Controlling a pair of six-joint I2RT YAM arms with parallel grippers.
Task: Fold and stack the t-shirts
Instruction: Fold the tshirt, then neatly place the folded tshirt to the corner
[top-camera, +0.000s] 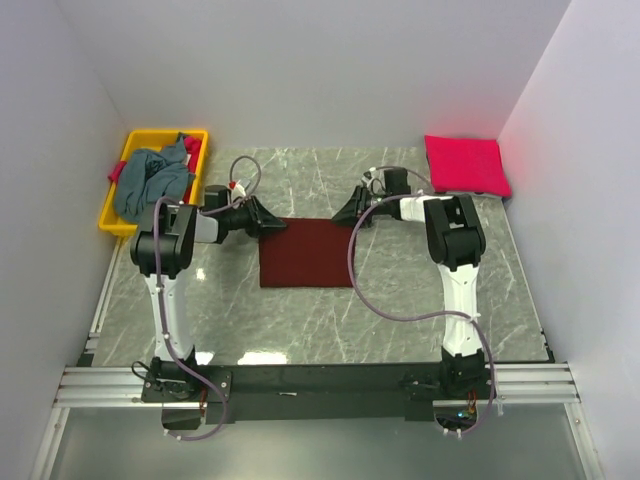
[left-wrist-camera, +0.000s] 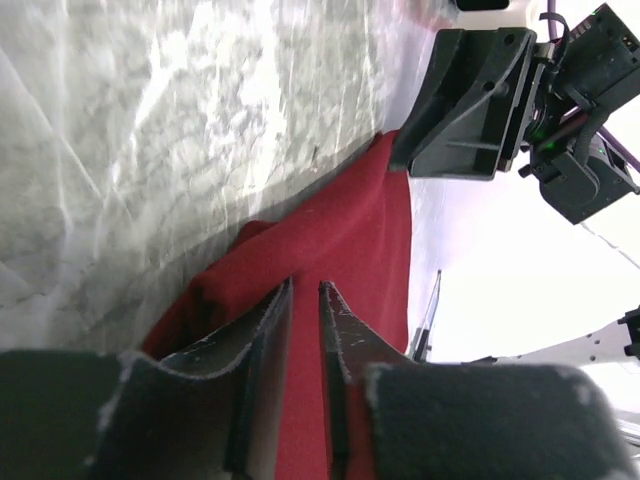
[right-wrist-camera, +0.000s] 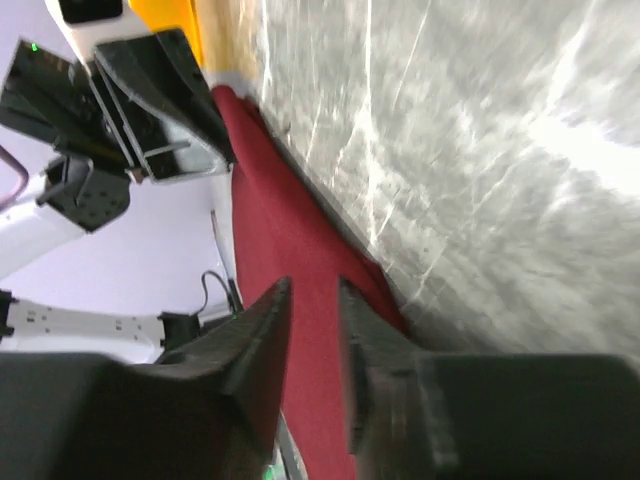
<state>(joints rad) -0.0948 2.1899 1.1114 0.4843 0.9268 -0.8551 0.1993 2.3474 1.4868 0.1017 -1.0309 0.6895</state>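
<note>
I am looking down on the dark maroon t-shirt (top-camera: 307, 255), which is lying as a flat, matte, soft rectangle in the middle of the glossy grey veined marble table (top-camera: 400, 300). The left gripper (top-camera: 279, 226) is sitting low at the rectangle's far left corner and the right gripper (top-camera: 337, 217) at its far right corner, the two pointing in toward each other.

On the left wrist camera its black fingers (left-wrist-camera: 262, 335) are standing only a thin slit apart, with maroon cloth showing in the slit and a small ruck just past the tips. The right pair is gaping slightly wider over the cloth's edge. For either one I cannot tell whether any cloth is being pinched.

The bright pink-red t-shirt (top-camera: 466, 164) is resting as a neat folded square in the table's far right corner. The yellow plastic bin (top-camera: 112, 210) at far left is holding the crumpled grey-blue t-shirt (top-camera: 152, 182), which is draping over its rim, with red cloth (top-camera: 192, 146) peeking out beside it.
</note>
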